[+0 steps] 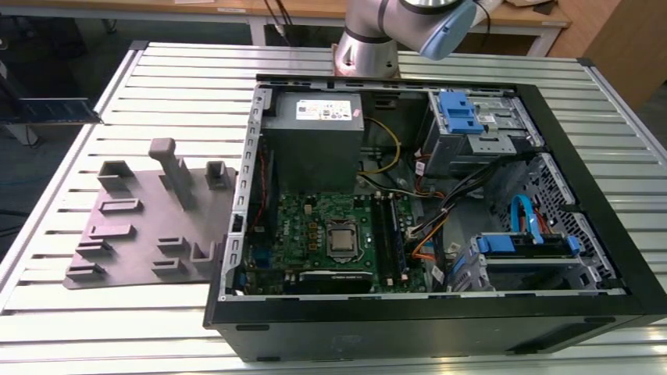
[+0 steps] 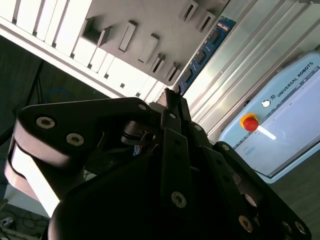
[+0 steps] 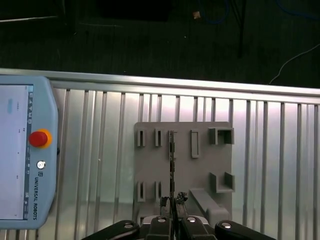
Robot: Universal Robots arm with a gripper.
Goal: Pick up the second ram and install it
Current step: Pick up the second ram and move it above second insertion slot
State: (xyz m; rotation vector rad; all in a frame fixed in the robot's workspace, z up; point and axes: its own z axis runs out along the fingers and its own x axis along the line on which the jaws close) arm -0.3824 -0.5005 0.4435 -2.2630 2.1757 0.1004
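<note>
Memory stick [image 2: 206,50] is gripped near its middle in the jaws, which are closed tight on it. The rest of the stick juts out past the fingertips [image 2: 176,107], with its blue face and row of chips showing in the second wrist view. In the first wrist view it shows edge-on as a thin dark line. The stick is up in the air above the grey tray [image 3: 200,167], clear of its slots and posts.

The tray lies flat on the slatted metal tabletop [image 3: 100,150]. A control pendant [image 3: 20,155] with a red stop button lies on the same tabletop, near the tray but apart from it.

In the exterior view the tray is at 9 o'clock from the open computer case [image 1: 417,332]. A green circuit board [image 1: 312,226] lies inside the case. The robot arm [image 1: 386,31] rises at the case's 12 o'clock.
</note>
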